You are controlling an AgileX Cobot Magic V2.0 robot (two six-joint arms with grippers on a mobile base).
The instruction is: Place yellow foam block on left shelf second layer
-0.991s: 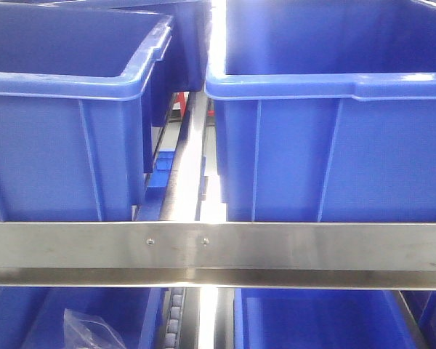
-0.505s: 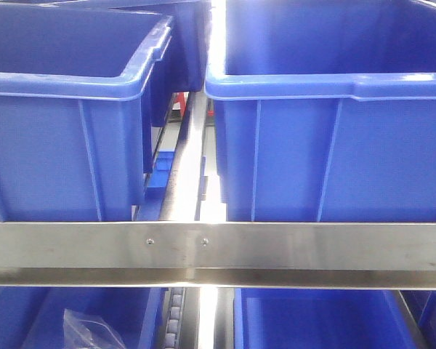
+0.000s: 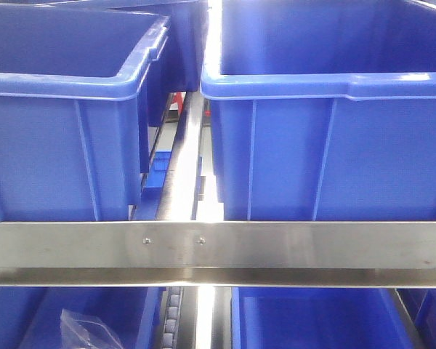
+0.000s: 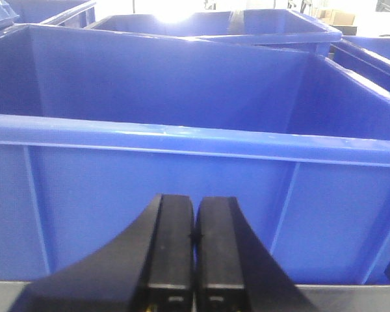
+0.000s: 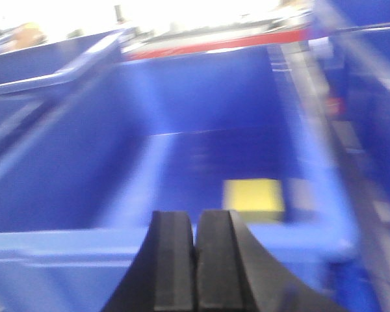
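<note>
Yellow foam block (image 5: 254, 199) seen lying on floor of blue bin (image 5: 182, 162), near its front right corner; view blurred. Right gripper (image 5: 196, 244) pressed closed, empty, short of bin's front rim. Left gripper (image 4: 195, 237) closed, empty, faced by large blue bin (image 4: 182, 188).

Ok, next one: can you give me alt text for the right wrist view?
A blurred view from the right gripper, its jaws closed together, looking down into a blue bin. The yellow foam block lies on the bin floor near the front right corner, just beyond the fingertips.
</note>
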